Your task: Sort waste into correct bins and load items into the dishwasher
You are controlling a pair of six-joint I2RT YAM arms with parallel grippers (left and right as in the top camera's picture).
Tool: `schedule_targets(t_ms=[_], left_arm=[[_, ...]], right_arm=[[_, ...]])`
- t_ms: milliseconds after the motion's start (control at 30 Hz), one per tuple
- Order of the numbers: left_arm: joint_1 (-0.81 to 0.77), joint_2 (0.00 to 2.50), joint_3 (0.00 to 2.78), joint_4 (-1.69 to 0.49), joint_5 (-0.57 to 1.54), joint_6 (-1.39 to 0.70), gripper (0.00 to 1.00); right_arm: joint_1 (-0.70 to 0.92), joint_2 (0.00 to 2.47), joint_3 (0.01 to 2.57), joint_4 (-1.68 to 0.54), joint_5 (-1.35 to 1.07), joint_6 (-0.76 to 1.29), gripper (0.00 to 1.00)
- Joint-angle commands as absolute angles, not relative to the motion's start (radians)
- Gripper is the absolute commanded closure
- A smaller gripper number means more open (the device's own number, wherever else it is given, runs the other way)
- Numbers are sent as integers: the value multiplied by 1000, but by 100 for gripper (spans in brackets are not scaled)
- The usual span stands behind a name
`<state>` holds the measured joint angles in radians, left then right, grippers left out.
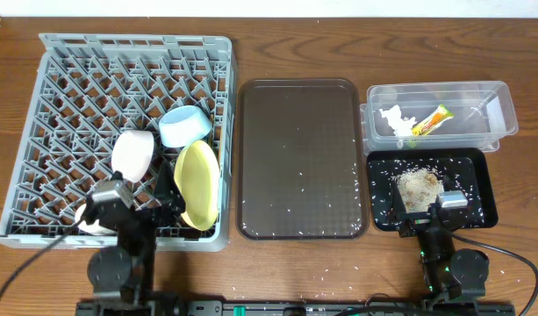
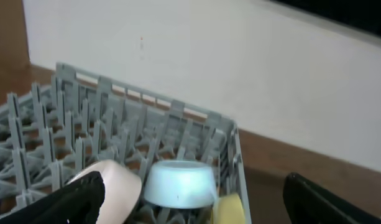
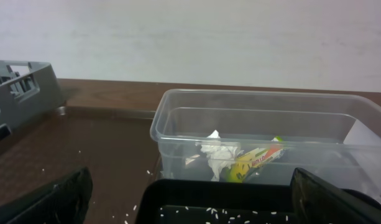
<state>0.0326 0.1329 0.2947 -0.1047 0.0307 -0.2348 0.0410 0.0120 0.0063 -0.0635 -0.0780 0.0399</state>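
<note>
The grey dish rack (image 1: 75, 79) holds a white bowl (image 1: 132, 154), a light blue bowl (image 1: 182, 125) upside down and a yellow plate (image 1: 198, 183) on edge. My left gripper (image 1: 150, 195) is open and empty over the rack's front half, and in the left wrist view (image 2: 196, 202) it points at the blue bowl (image 2: 179, 182). The clear tub (image 1: 497, 101) holds the white tissue (image 1: 393, 120) and the snack wrapper (image 1: 431, 120). The black tray (image 1: 475, 171) holds a pile of rice (image 1: 418, 184). My right gripper (image 1: 426, 212) is open and empty at its front edge. No chopsticks show.
The dark brown serving tray (image 1: 297, 158) lies between the rack and the bins, with scattered rice grains on it. No loose grains show on the wooden table (image 1: 339, 263) in front of it. A white wall (image 3: 190, 37) stands behind the table.
</note>
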Motion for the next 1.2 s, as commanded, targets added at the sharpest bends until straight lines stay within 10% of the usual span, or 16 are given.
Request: schedule_targets(t_ms=[0,1167], left_arm=[[40,53,228,-70,35,-221,8],[41,6,4,-68,30,-221,8]], right_arm=[[31,9,6,-68,-79,25,1],[31,9,6,-68,-79,25,1]])
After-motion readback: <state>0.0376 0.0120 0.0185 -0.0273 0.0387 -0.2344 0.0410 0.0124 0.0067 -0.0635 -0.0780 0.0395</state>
